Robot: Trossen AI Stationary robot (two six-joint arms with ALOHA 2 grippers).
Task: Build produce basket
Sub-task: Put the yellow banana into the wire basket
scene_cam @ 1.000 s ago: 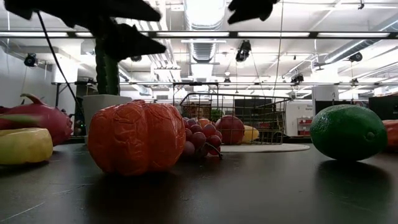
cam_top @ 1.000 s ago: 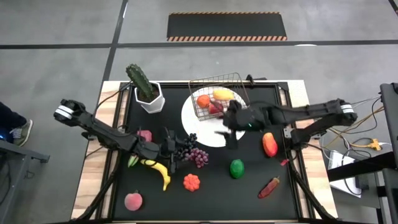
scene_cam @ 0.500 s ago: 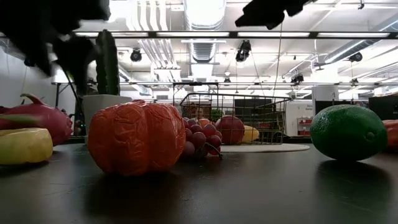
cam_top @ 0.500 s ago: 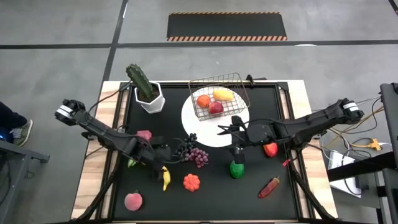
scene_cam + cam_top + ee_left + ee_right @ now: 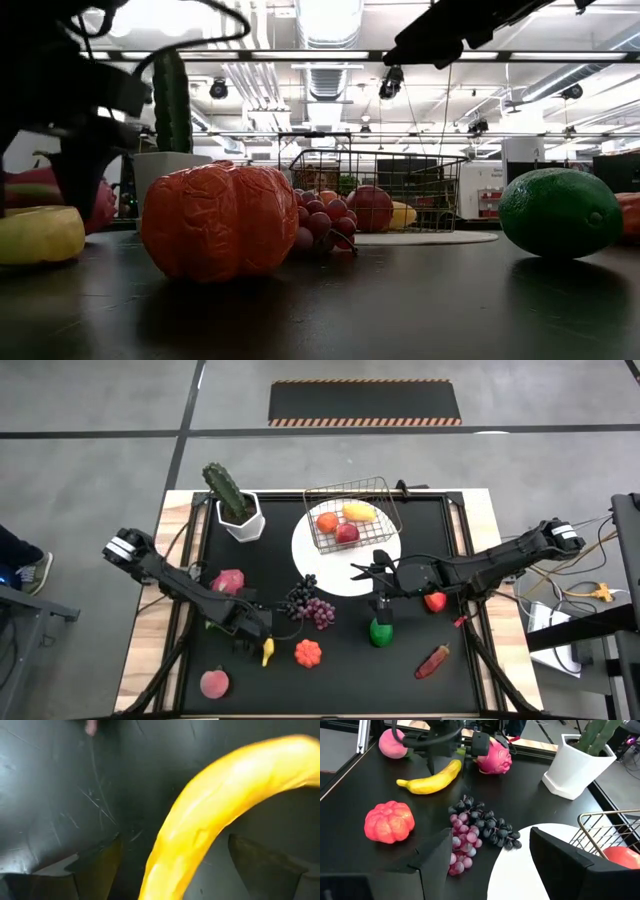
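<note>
- Sitting on the white plate at the back of the black table, the basket is already holding three pieces: a red one, an orange one and a yellow one.
- Lying loose on the table, the rest of the produce is waiting: the grapes, the orange pumpkin, the green fruit, a pink dragon fruit, a peach and two red pieces on the right.
- Moving down over the last second, the left gripper is now standing over the banana, its fingers spread wide on either side of it and not yet holding it.
- Having left the basket in that second, the right gripper is held high above the table, pointing left toward the grapes, partly open and empty.
- Judging from this, only the left arm is starting a new pick while the right one waits: the banana is going next, with most of the produce remaining.
</note>
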